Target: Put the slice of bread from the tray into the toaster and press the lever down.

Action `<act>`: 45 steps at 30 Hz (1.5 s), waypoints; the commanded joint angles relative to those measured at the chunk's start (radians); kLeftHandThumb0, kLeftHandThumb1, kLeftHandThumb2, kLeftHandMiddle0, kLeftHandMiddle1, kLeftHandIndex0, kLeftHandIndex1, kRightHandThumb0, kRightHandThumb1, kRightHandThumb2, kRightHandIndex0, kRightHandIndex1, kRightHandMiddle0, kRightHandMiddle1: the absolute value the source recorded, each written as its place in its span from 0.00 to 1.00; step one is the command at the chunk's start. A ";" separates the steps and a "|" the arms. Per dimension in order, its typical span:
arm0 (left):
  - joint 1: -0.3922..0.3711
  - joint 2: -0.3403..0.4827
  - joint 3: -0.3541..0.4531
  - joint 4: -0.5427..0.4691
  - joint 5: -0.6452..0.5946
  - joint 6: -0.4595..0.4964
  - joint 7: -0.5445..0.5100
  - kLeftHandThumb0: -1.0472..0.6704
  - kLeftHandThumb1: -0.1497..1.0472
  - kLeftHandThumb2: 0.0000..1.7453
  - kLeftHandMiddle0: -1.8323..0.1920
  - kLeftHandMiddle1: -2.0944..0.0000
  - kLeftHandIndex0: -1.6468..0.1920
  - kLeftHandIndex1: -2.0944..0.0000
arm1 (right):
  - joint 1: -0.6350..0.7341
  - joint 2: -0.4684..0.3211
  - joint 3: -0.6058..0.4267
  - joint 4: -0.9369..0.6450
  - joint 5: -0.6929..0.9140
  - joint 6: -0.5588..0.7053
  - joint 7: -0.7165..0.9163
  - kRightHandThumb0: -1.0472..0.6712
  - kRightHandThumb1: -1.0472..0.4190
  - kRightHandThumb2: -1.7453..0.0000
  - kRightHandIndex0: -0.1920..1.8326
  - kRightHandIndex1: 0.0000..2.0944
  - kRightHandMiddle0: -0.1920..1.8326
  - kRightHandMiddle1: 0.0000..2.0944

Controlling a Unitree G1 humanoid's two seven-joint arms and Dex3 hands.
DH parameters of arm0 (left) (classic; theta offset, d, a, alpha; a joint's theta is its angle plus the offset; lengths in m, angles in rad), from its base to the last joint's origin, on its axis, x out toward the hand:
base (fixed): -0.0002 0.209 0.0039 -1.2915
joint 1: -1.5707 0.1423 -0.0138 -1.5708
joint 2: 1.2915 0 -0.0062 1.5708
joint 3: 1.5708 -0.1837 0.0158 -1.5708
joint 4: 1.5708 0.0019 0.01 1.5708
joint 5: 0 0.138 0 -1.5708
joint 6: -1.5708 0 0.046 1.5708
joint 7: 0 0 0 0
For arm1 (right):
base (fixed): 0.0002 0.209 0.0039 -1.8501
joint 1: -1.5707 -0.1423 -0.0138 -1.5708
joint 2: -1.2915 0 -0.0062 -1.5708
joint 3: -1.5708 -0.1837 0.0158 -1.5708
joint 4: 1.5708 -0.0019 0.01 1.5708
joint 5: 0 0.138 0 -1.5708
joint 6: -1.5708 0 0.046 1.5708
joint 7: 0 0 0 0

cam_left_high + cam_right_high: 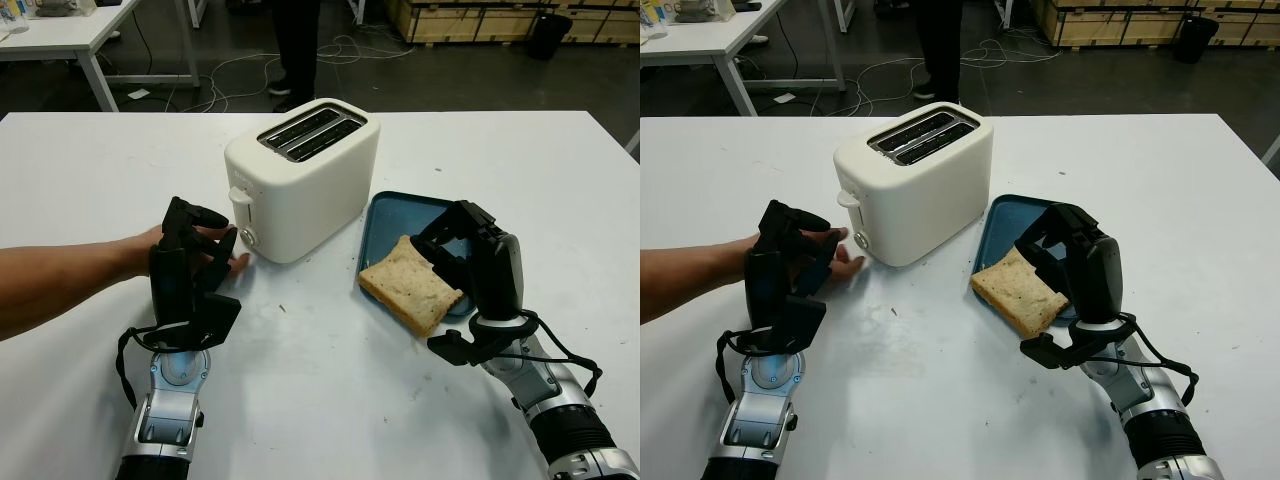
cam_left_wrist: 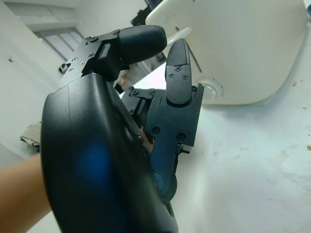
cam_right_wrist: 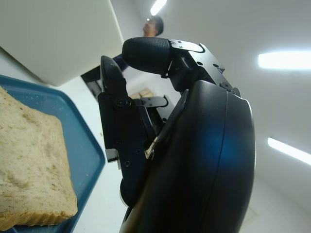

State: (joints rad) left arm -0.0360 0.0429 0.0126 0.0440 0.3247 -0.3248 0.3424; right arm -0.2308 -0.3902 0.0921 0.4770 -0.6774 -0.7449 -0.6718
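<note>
With the slice of bread (image 1: 412,286) lying mostly on the tray (image 1: 385,216) just right of the toaster (image 1: 300,180), the right hand (image 1: 462,248) beside it and the left hand (image 1: 195,255) by the lever (image 1: 240,197), both empty-fingered, could nudge it off.
</note>
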 commanded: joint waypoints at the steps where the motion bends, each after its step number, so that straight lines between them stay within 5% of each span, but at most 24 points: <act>1: 0.000 0.000 -0.001 -0.002 0.009 -0.001 0.006 0.41 0.89 0.14 0.60 0.17 0.74 0.18 | -0.002 -0.003 0.004 -0.003 0.005 0.001 0.000 0.52 0.09 0.97 0.39 0.83 0.29 0.83; 17: -0.001 -0.002 -0.001 0.009 -0.001 -0.015 0.005 0.41 0.89 0.14 0.59 0.17 0.74 0.19 | 0.003 -0.011 0.000 -0.010 -0.001 0.003 -0.003 0.52 0.09 0.98 0.39 0.83 0.29 0.83; 20: -0.001 -0.004 -0.003 0.000 0.011 -0.001 0.009 0.41 0.89 0.14 0.60 0.17 0.74 0.19 | 0.015 -0.026 -0.010 -0.023 0.006 0.009 0.011 0.47 0.09 0.99 0.39 0.83 0.32 0.77; 21: -0.002 -0.003 -0.002 -0.001 0.013 -0.001 0.010 0.41 0.89 0.14 0.60 0.17 0.74 0.19 | 0.027 -0.043 -0.017 -0.040 0.005 0.024 0.030 0.45 0.10 0.99 0.40 0.78 0.34 0.69; 24: -0.002 0.006 0.004 -0.002 0.017 -0.006 0.011 0.40 0.89 0.14 0.60 0.17 0.74 0.18 | 0.074 -0.137 -0.031 -0.092 -0.014 0.049 0.113 0.34 0.13 1.00 0.42 0.40 0.47 0.18; 26: -0.002 0.010 0.005 -0.003 0.015 -0.006 0.009 0.40 0.89 0.14 0.60 0.17 0.74 0.18 | 0.099 -0.196 -0.027 -0.107 -0.035 0.042 0.149 0.30 0.13 1.00 0.42 0.24 0.46 0.04; 37: -0.021 0.008 0.001 0.011 -0.005 -0.021 -0.001 0.41 0.89 0.15 0.59 0.17 0.73 0.18 | 0.219 -0.436 0.022 -0.191 -0.138 0.009 0.297 0.13 0.17 1.00 0.29 0.02 0.25 0.00; 45: -0.018 0.004 0.001 0.000 -0.005 -0.007 -0.004 0.41 0.89 0.15 0.59 0.17 0.74 0.18 | 0.254 -0.434 0.023 -0.258 -0.215 0.068 0.265 0.08 0.18 1.00 0.21 0.00 0.21 0.00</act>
State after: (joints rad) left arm -0.0454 0.0464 0.0142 0.0445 0.3221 -0.3267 0.3422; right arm 0.0219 -0.8324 0.1125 0.2313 -0.8752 -0.6960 -0.3848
